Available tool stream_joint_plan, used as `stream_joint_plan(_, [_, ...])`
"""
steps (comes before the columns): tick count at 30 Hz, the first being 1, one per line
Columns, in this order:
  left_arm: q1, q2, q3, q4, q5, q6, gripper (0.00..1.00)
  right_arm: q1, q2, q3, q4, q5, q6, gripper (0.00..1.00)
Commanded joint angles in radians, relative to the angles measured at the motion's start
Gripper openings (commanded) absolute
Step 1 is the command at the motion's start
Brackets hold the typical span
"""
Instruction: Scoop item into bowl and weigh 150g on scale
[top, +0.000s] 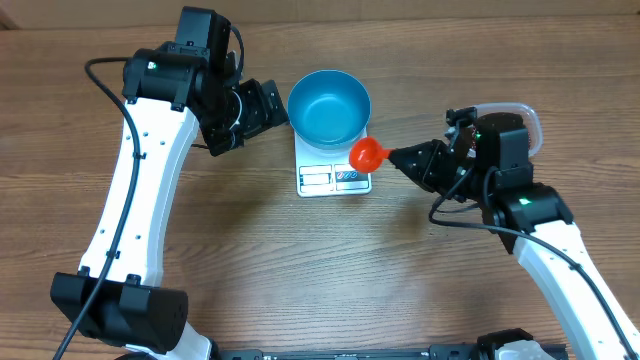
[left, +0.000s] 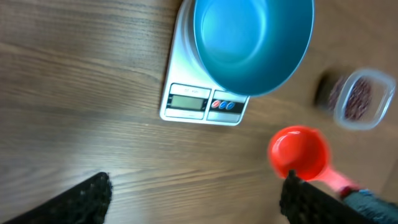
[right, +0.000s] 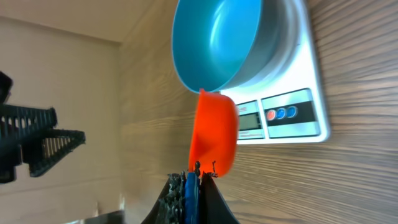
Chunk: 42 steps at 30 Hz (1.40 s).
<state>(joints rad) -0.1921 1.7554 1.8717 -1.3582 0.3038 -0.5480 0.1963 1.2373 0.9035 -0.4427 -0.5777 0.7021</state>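
Observation:
The blue bowl (top: 329, 105) (left: 252, 43) (right: 217, 40) stands empty on the white scale (top: 333, 178) (left: 205, 102) (right: 292, 106). My right gripper (top: 405, 158) (right: 199, 177) is shut on the blue handle of a red scoop (top: 367, 153) (left: 298, 152) (right: 214, 130). The scoop's cup hangs beside the bowl's rim, over the scale's right corner, and looks empty. My left gripper (top: 265, 108) (left: 196, 199) is open just left of the bowl, holding nothing. The item, dark red-brown beans (left: 357, 99), lies in a clear tub.
The clear plastic tub (top: 512, 112) (left: 364, 96) stands to the right of the scale, mostly hidden under my right arm in the overhead view. Bare wooden tabletop (top: 320, 260) stretches in front of the scale.

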Motion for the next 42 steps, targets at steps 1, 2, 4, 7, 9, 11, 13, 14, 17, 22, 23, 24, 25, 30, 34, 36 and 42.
stream_joint_plan(1, [0.001, -0.024, 0.016, -0.011, 0.007, 0.168, 0.69, -0.002, -0.077, 0.084, -0.074, 0.132, -0.115, 0.04])
stream_joint_plan(2, [0.001, -0.024, 0.016, -0.010, 0.006, 0.168, 0.50, -0.002, -0.090, 0.093, -0.105, 0.158, -0.130, 0.04])
stream_joint_plan(4, [0.001, -0.024, 0.016, -0.003, 0.005, 0.167, 0.04, -0.002, -0.116, 0.106, -0.164, 0.234, -0.135, 0.04])
stream_joint_plan(7, [-0.017, -0.024, 0.016, 0.027, 0.004, 0.268, 0.04, -0.002, -0.164, 0.113, -0.266, 0.402, -0.135, 0.04])
stream_joint_plan(9, [-0.044, -0.023, 0.015, 0.032, 0.003, 0.374, 0.04, -0.002, -0.186, 0.113, -0.314, 0.489, -0.135, 0.04])
stream_joint_plan(11, [-0.078, -0.023, 0.013, 0.031, -0.005, 0.451, 0.04, -0.002, -0.202, 0.113, -0.352, 0.557, -0.135, 0.04])
stream_joint_plan(13, [-0.118, -0.021, 0.007, 0.036, -0.045, 0.483, 0.04, -0.002, -0.212, 0.113, -0.380, 0.615, -0.135, 0.04])
stream_joint_plan(14, [-0.141, -0.019, 0.002, 0.043, -0.080, 0.487, 0.04, -0.002, -0.215, 0.113, -0.391, 0.637, -0.135, 0.04])
stream_joint_plan(17, [-0.203, -0.010, -0.020, 0.076, -0.153, 0.497, 0.04, -0.002, -0.215, 0.113, -0.401, 0.665, -0.132, 0.04])
stream_joint_plan(22, [-0.299, -0.009, -0.104, 0.187, -0.197, 0.495, 0.04, -0.002, -0.215, 0.113, -0.402, 0.667, -0.127, 0.04])
stream_joint_plan(23, [-0.312, -0.009, -0.127, 0.214, -0.211, 0.483, 0.04, -0.002, -0.215, 0.113, -0.402, 0.667, -0.127, 0.04])
stream_joint_plan(24, [-0.323, -0.009, -0.150, 0.240, -0.227, 0.467, 0.04, -0.002, -0.215, 0.113, -0.402, 0.667, -0.125, 0.04])
stream_joint_plan(25, [-0.332, -0.009, -0.174, 0.266, -0.237, 0.450, 0.04, -0.002, -0.215, 0.113, -0.402, 0.667, -0.123, 0.04])
stream_joint_plan(30, [-0.354, -0.008, -0.317, 0.414, -0.222, 0.432, 0.04, -0.002, -0.215, 0.113, -0.401, 0.667, -0.106, 0.04])
stream_joint_plan(34, [-0.369, -0.008, -0.418, 0.519, -0.222, 0.448, 0.04, -0.002, -0.215, 0.113, -0.400, 0.667, -0.100, 0.04])
stream_joint_plan(36, [-0.379, -0.008, -0.462, 0.563, -0.223, 0.484, 0.04, -0.002, -0.215, 0.113, -0.400, 0.666, -0.100, 0.04])
stream_joint_plan(42, [-0.393, -0.008, -0.579, 0.717, -0.238, 0.505, 0.04, -0.002, -0.215, 0.113, -0.401, 0.666, -0.100, 0.04])
